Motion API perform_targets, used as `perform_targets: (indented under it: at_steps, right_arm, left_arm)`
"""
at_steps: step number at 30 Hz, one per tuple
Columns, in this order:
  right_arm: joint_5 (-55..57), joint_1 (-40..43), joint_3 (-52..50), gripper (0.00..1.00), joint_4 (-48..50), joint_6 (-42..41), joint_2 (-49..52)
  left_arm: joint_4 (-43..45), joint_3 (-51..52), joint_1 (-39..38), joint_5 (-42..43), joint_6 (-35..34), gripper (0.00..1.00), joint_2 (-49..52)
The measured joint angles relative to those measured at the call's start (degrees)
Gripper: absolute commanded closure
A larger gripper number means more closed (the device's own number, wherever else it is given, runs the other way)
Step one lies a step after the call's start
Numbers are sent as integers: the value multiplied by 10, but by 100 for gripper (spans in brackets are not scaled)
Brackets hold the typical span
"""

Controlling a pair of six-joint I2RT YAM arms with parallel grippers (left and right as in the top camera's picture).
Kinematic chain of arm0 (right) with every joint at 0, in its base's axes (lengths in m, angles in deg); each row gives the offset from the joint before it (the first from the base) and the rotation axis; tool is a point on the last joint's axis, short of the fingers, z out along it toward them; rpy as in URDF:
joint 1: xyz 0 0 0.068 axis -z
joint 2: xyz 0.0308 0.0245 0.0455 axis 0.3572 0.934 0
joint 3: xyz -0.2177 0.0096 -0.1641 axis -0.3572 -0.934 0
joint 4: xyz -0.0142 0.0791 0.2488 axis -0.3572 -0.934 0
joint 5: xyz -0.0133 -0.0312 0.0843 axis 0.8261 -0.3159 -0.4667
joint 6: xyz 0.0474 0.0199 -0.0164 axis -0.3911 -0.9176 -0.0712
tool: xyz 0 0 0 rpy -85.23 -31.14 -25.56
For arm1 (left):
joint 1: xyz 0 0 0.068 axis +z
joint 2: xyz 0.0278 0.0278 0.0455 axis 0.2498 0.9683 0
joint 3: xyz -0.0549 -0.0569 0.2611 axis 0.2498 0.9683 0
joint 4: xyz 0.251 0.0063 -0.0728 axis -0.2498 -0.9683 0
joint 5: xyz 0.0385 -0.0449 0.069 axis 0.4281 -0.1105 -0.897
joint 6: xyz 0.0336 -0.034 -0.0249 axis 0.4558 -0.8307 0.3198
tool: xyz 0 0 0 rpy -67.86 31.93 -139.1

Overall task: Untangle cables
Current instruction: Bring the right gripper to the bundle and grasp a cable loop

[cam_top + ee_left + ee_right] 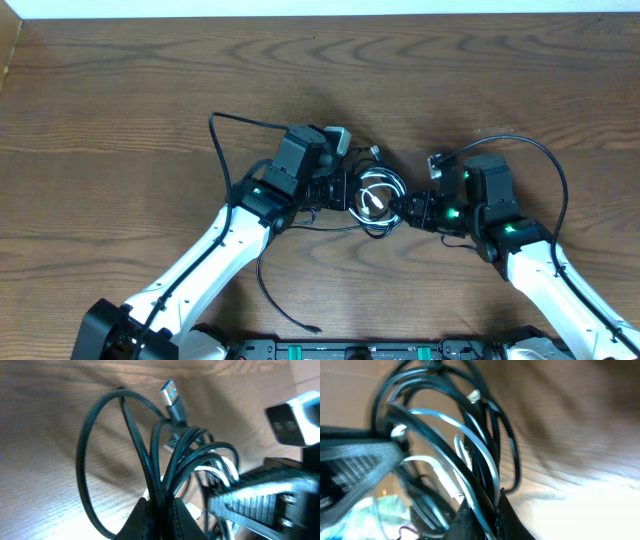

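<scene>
The cables [375, 195] sit as a tight coiled bundle near the middle of the wooden worktop [120, 110], caught between the two arms. The left tool [340, 190] reaches in from the bundle's left side and the right tool [405, 208] from its right, so the two tools are near each other with the coil between them. In the left wrist view the left tool [160, 512] is narrowed down onto several black cords, which rise out of the pinch between its dark fingers [136, 522] and fan into loops above the wood. A USB plug [170, 394] with a blue insert stands at the top of that bundle, and a whitish strand [216, 467] threads through the black loops lower right. In the right wrist view, which is blurred, the right tool [482, 515] is likewise closed on the bundle, with black cords and the whitish strand [470, 440] running down into the gap between its fingers [512, 522]. Seen from overhead, one loose cord [268, 290] trails from the bundle toward the near edge of the worktop, lying flat on the wood and ending in a small plug.
</scene>
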Motion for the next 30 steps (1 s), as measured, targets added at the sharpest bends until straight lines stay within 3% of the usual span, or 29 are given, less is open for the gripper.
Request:
perform_targets:
  at_steps: [9, 12, 18, 22, 30]
  right_arm:
    - [45, -3, -1, 99, 38, -14, 1]
    - [45, -3, -1, 99, 56, -31, 1]
    - [36, -3, -1, 99, 81, -49, 1]
    - [32, -3, -1, 99, 82, -45, 1]
    - [31, -3, -1, 99, 83, -33, 1]
  left_arm:
    - [0, 0, 25, 15, 2, 32, 1]
    - [-18, 0, 24, 9, 5, 25, 1]
    - [-73, 0, 24, -24, 6, 25, 1]
    - [-83, 0, 24, -31, 6, 37, 1]
    - [-70, 0, 24, -4, -12, 37, 1]
